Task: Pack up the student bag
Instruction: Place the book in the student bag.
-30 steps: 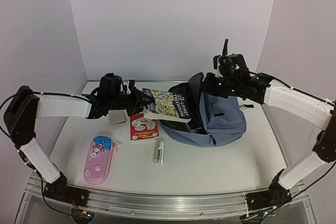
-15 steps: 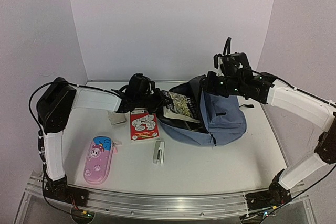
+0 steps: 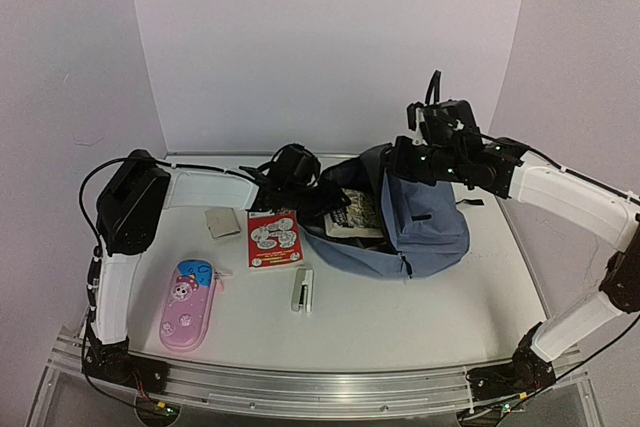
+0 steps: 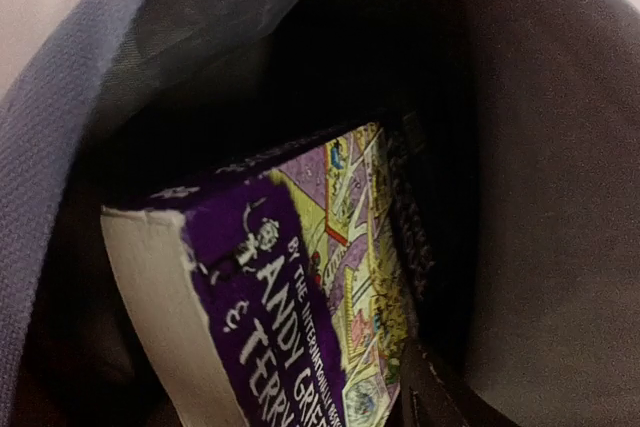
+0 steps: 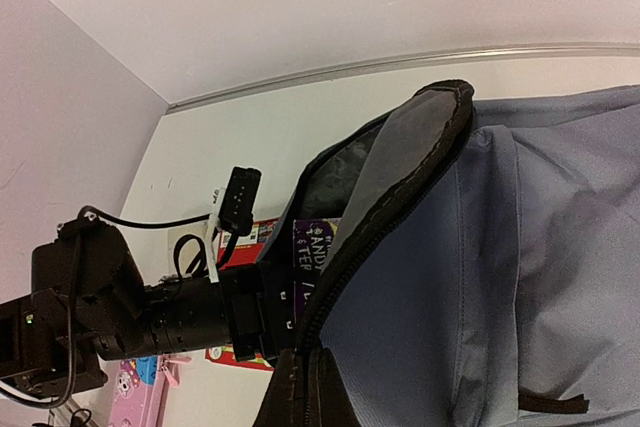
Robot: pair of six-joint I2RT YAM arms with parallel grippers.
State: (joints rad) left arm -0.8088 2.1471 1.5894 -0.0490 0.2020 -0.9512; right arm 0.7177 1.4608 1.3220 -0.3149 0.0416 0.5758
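Observation:
The student bag (image 3: 428,225), slate-blue with a dark lining (image 4: 560,197), lies at the table's back right with its mouth facing left. My right gripper (image 3: 402,161) is shut on the bag's zipper edge (image 5: 400,197) and holds the flap up. A purple-spined book (image 3: 355,213) sits inside the opening and fills the left wrist view (image 4: 300,287); its spine also shows past the flap (image 5: 316,243). My left gripper (image 3: 326,204) reaches into the bag's mouth right at the book. Its jaws are partly open, but I cannot tell whether they are opening.
A red booklet (image 3: 273,238) lies left of the bag, a small beige pad (image 3: 222,223) beyond it. A pale stapler-like item (image 3: 302,290) lies in front, and a pink-and-blue pencil case (image 3: 188,305) at the front left. Walls close in behind and at the sides.
My left arm has swung right and carried the book deeper into the bag's mouth. The right arm has held still with the flap.

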